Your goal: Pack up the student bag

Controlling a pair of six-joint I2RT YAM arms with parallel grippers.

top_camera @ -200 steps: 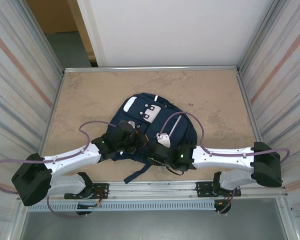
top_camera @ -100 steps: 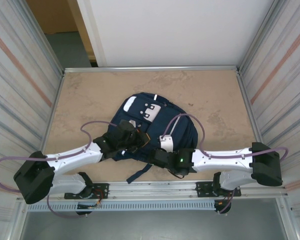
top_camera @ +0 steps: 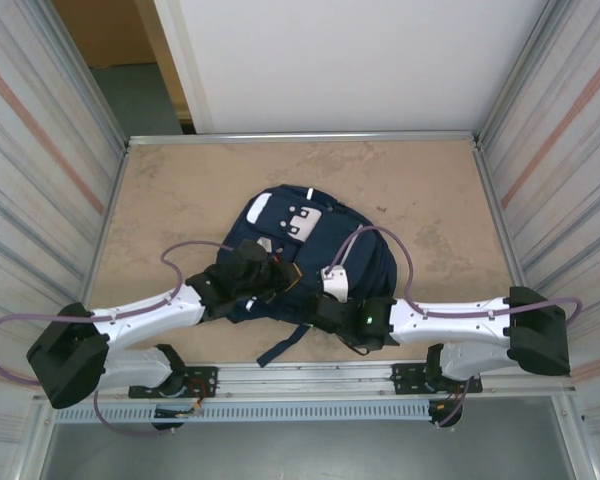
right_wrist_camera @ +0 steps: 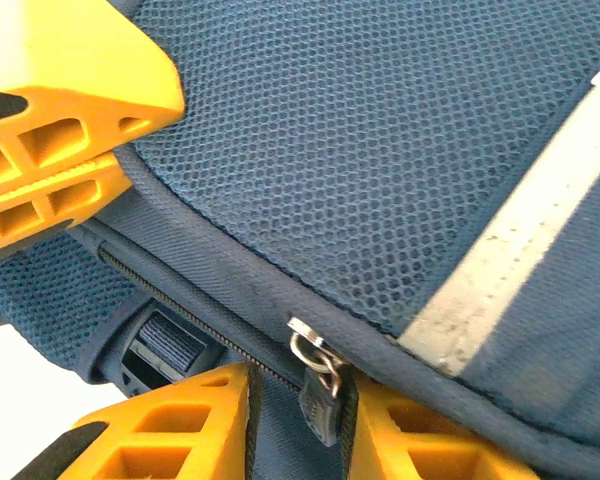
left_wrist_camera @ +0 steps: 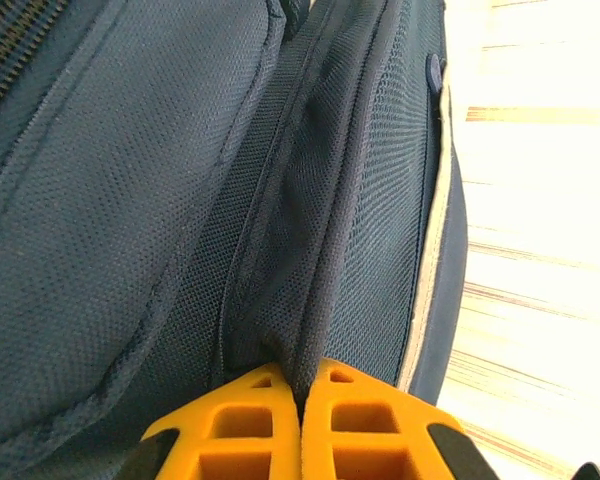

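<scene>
top external view: one bag (top_camera: 310, 245), navy weave with white patches and a mesh panel, lies flat on the beige table (top_camera: 180, 190), toward its near edge. left gripper (left_wrist_camera: 302, 400) is pressed together on a fold of bag fabric. right gripper (right_wrist_camera: 298, 400) narrowly straddles one metal zipper pull (right_wrist_camera: 320, 385); whether it pinches, i cannot tell.

Tan mottled table (top_camera: 180, 190), metal-edged; white panel (top_camera: 360, 60) upright beyond its far edge, ribbed walls (top_camera: 30, 150) along its left and right sides, slotted rail (top_camera: 310, 411) against its near edge.
</scene>
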